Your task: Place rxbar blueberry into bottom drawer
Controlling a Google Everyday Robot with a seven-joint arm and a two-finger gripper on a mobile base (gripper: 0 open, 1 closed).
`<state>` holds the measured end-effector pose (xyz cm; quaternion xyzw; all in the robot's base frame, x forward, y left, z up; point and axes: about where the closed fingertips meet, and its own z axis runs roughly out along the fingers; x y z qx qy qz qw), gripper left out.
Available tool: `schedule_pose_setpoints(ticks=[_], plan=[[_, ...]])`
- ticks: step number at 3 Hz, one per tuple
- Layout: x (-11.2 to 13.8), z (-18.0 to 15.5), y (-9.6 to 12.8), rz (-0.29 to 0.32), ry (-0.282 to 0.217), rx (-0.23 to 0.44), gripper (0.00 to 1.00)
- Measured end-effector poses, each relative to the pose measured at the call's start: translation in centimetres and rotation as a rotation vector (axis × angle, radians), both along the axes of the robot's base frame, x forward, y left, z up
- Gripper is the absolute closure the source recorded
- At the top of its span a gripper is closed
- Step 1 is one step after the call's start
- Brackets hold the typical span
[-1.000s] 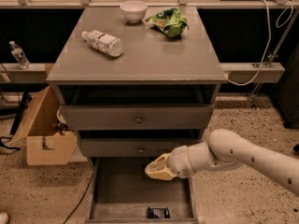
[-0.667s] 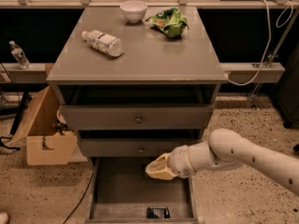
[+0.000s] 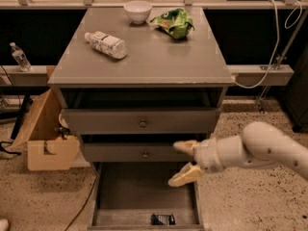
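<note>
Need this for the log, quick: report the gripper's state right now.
Gripper: open, holding nothing, over the pulled-out bottom drawer; the rxbar blueberry lies inside the drawer near its front edge.

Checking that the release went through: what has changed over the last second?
The gripper has opened above the bottom drawer, and the arm has drawn slightly to the right. The snack bar lies where it did, at the drawer's front. The bottle, bowl and green bag are unmoved.

Smooth, rounded white arm, dark-dotted, with cream two-finger tool above the bottom drawer
</note>
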<state>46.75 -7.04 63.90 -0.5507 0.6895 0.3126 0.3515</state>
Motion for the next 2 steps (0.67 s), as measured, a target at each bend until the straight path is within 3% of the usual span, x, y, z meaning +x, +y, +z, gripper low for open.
schedule_pose_setpoints(ticks=[2], plan=[[2.6, 10.7, -9.3, -0.100, -0.204, -0.099, 0.00]])
